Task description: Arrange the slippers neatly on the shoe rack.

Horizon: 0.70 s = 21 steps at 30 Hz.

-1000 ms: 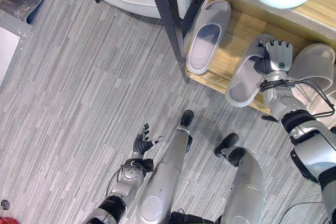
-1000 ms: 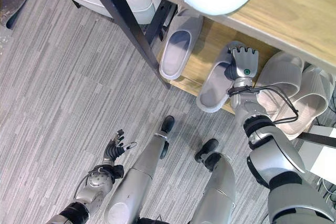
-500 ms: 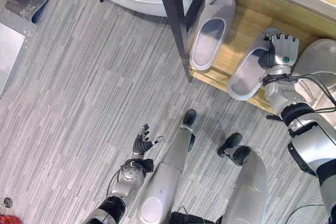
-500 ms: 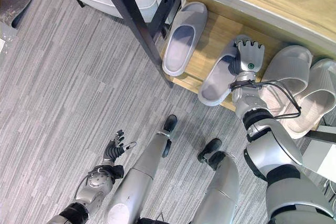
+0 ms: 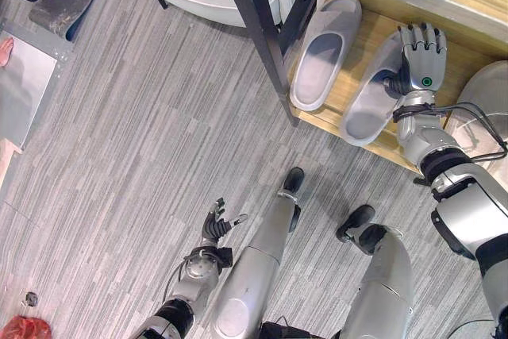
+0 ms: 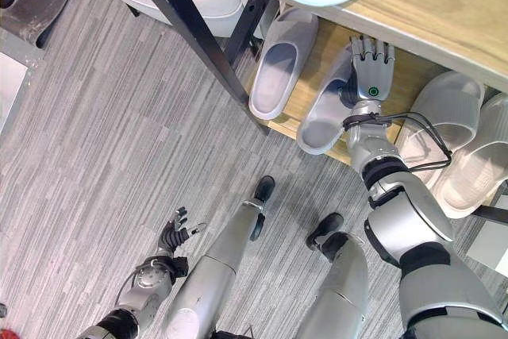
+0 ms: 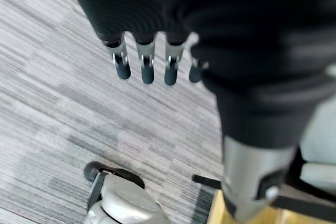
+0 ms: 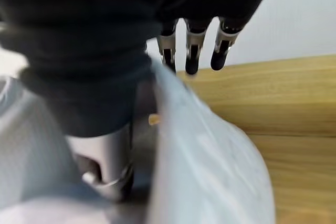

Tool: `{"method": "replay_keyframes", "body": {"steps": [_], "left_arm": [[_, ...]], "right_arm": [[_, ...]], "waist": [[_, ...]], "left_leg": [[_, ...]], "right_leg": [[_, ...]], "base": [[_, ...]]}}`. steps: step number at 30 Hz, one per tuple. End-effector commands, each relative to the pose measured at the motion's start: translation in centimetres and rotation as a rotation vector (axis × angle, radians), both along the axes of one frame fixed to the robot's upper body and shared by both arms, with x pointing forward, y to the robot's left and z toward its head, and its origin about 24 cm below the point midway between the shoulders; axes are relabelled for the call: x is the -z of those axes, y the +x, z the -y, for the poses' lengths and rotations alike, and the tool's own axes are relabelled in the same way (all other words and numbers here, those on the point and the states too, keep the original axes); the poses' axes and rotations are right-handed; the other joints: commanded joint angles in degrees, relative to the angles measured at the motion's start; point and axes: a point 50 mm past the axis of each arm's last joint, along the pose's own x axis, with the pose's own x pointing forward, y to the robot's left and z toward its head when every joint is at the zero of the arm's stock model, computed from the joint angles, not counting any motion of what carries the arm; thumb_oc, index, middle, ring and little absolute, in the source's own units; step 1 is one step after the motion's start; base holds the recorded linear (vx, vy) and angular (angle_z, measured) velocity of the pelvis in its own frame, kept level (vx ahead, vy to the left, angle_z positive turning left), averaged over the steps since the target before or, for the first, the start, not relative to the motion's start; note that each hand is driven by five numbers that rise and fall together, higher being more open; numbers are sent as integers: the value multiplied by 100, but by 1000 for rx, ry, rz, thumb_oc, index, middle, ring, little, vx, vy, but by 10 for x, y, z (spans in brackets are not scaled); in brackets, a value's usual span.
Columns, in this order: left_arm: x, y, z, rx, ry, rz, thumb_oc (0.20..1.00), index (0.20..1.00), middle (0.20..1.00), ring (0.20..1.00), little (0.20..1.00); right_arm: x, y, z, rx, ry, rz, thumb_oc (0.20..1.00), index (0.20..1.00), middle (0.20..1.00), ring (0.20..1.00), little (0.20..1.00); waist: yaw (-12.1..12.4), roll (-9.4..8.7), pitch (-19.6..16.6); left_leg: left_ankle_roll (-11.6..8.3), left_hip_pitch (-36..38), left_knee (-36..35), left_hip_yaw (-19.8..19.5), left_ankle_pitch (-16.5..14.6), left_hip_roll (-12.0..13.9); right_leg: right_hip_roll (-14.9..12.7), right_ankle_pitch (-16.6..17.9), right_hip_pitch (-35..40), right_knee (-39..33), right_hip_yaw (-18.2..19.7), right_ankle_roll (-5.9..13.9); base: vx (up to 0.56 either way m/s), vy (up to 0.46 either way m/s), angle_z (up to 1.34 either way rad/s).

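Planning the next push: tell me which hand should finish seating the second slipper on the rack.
Right. The right hand is already on the second slipper, whose heel overhangs the rack edge. The left hand hangs open over the floor, far from the rack.

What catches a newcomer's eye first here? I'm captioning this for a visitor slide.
The right hand on a grey slipper whose heel overhangs the wooden shoe rack shelf. A second grey slipper lies beside it, near the black rack post. The left hand hangs open above the carpet.
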Motion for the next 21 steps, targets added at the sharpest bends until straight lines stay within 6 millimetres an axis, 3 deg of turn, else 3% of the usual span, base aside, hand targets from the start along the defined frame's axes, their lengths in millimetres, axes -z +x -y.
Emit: {"method": "replay_keyframes", "body": {"steps": [1, 11, 14, 18, 19, 21], "left_arm": [[-2, 2, -2, -24, -8, 20, 1000, 1000, 1000, 1000, 1000], [3, 1, -1, -63, 1, -6, 1000, 1000, 1000, 1000, 1000], [6, -2, 0, -77, 5, -20, 1000, 1000, 1000, 1000, 1000], [15, -10, 3, -83, 12, -62, 1000, 1000, 1000, 1000, 1000], [17, -12, 7, -77, 18, -75, 1000, 1000, 1000, 1000, 1000], [18, -12, 9, -74, 15, -80, 1000, 1000, 1000, 1000, 1000]], "right_arm": [[-43, 0, -14, -50, 9, 152, 1000, 1000, 1000, 1000, 1000], [-66, -20, -43, -180, 84, 391, 1000, 1000, 1000, 1000, 1000], [-57, -33, -45, -240, 203, 457, 1000, 1000, 1000, 1000, 1000], [-24, -47, -49, -316, 460, 472, 1000, 1000, 1000, 1000, 1000], [-2, -50, -57, -374, 641, 442, 1000, 1000, 1000, 1000, 1000], [10, -51, -61, -397, 740, 411, 1000, 1000, 1000, 1000, 1000]], "waist": [[-12, -181, -6], [-291, -316, 25], [-382, -326, 30], [-492, -331, 37], [-533, -326, 48], [-556, -323, 45]], "left_leg": [[-56, 386, -6, -152, -633, 212], [-73, 726, -158, -106, -672, 308], [-65, 785, -141, -91, -712, 322], [-54, 827, -75, -78, -767, 349], [-50, 828, -55, -57, -772, 364], [-49, 830, -35, -41, -771, 376]], "right_leg": [[128, -50, 544, -603, 424, 417], [222, 11, 883, -838, 416, 448], [225, -23, 950, -842, 429, 455], [231, -59, 989, -808, 450, 462], [248, -61, 995, -807, 459, 465], [255, -61, 991, -802, 457, 467]], "base": [[1, 6, -3], [4, 1, -6], [7, 2, -3], [1, 7, -6], [-11, -7, -3], [-10, 1, -5]]}}
